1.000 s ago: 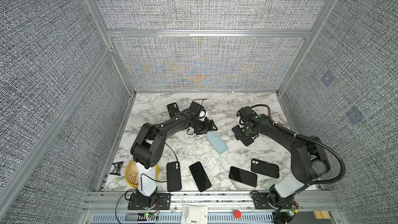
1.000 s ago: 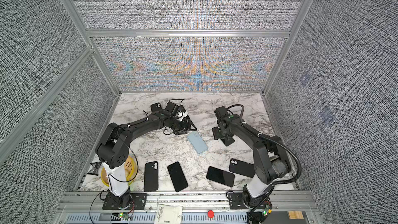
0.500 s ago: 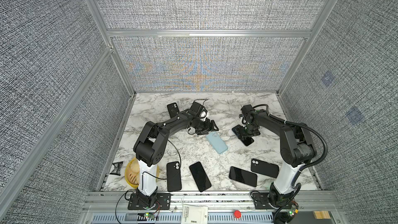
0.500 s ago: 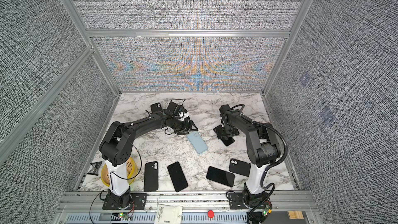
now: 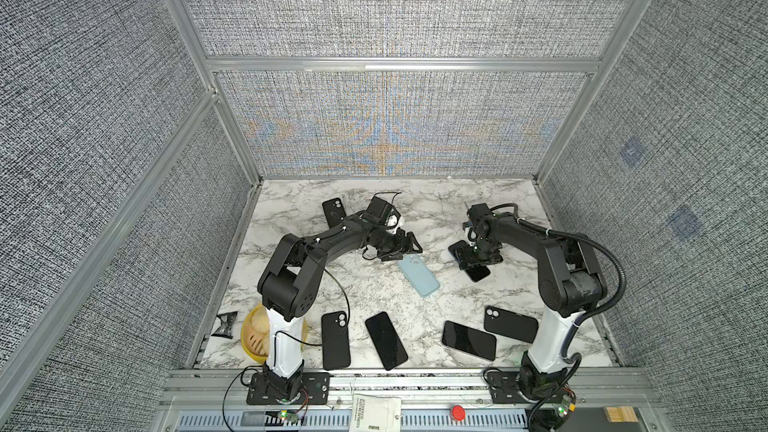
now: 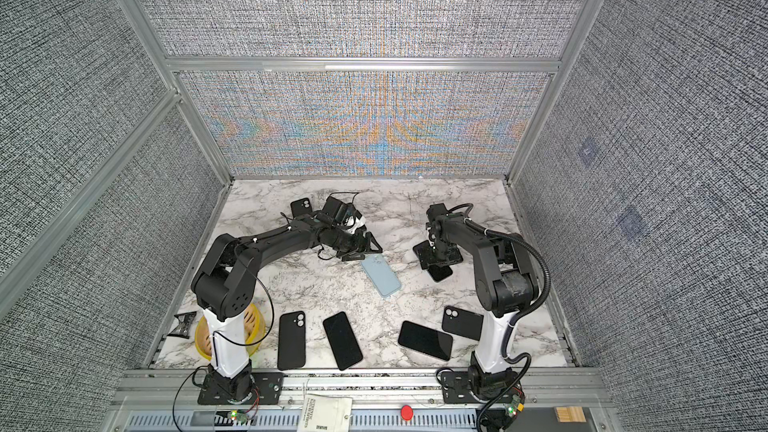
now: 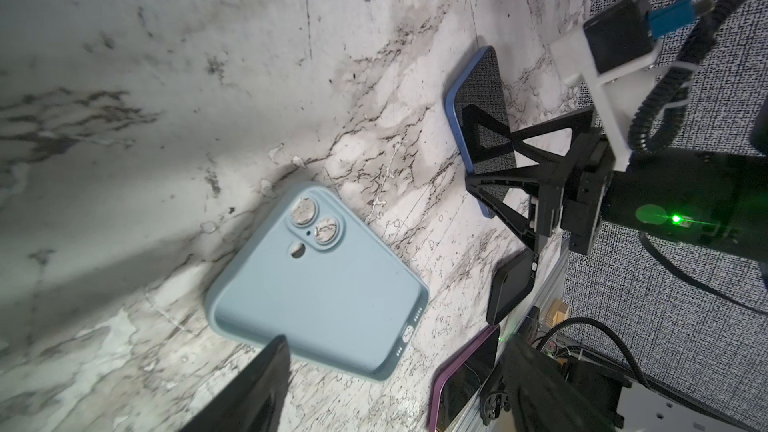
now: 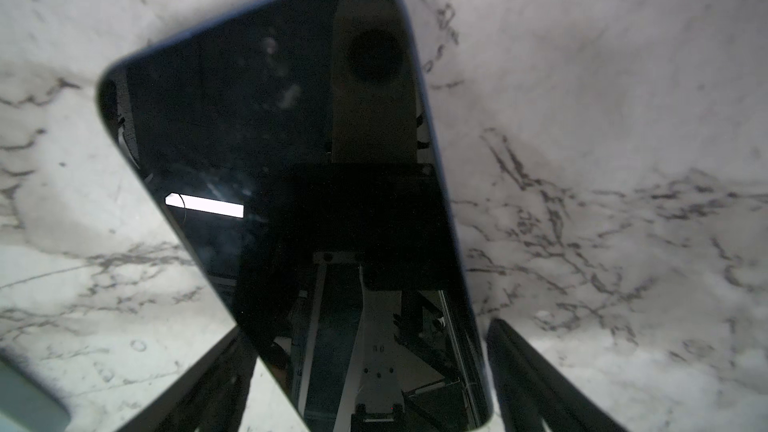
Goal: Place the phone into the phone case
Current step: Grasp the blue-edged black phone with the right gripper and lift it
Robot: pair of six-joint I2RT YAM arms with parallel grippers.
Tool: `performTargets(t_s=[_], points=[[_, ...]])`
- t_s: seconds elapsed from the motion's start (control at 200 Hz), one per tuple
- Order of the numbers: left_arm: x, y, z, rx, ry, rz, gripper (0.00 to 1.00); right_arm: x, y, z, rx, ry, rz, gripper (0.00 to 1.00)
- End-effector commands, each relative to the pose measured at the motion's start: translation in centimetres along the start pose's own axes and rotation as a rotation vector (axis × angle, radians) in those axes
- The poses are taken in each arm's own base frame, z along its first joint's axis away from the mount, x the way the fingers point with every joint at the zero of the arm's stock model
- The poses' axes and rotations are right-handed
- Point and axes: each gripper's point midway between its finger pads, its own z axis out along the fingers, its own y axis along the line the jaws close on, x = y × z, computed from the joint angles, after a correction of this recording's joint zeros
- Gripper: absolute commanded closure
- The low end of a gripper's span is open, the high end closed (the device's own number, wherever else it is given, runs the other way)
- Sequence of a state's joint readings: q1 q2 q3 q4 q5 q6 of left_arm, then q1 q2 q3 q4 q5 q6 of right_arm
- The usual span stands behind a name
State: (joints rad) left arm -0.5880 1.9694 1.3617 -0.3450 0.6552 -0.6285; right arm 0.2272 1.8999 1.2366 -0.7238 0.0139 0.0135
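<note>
Phone case lies hollow side up near the middle of the tabletop, camera cutouts toward 11 o'clock, so its open face can take a handset from above. The phone you want rests flat and screen up. It is near the case on its 3 o'clock side but apart from it. That way up, its back should meet the case floor without a flip.

Your right gripper stands over it with jaws spread wide, one finger just outside each long edge, nothing clamped. That straddle across the narrow width looks to me like the set-up for a pinch and lift.

Your left gripper is also spread wide and empty, held above the table by the case's 11 o'clock end. It is likely placed there to pin the light shell while the phone presses in.

Before closing, check that both right fingers reach below the glass, since the phone sits flush on the marble and could slip. Other dark phones lie along the 6 o'clock edge, well apart.
</note>
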Motion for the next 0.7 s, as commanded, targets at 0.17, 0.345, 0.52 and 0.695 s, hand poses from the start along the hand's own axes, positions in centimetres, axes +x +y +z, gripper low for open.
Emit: performTargets(t_s=[0.17,0.345,0.52,0.695], points=[[-0.1,-0.3,0.0,0.011,0.003,0.019,0.18,0.3,1.4,0.0,0.001,0.032,-0.008,0.25],[-0.3,-0.7,-0.3,0.015,-0.004,0.028,0.19,0.0,2.1,0.3,0.006,0.045,-0.018,0.29],[-0.4,-0.7,-0.5,0.014,-0.01,0.024,0.19,-0.3,3.2,0.0,-0.01,0.028,-0.036,0.31],[-0.4,-0.7,-0.5,0.028,-0.014,0.013,0.18,-0.3,4.0,-1.2,-0.049,-0.029,-0.038,0.36]])
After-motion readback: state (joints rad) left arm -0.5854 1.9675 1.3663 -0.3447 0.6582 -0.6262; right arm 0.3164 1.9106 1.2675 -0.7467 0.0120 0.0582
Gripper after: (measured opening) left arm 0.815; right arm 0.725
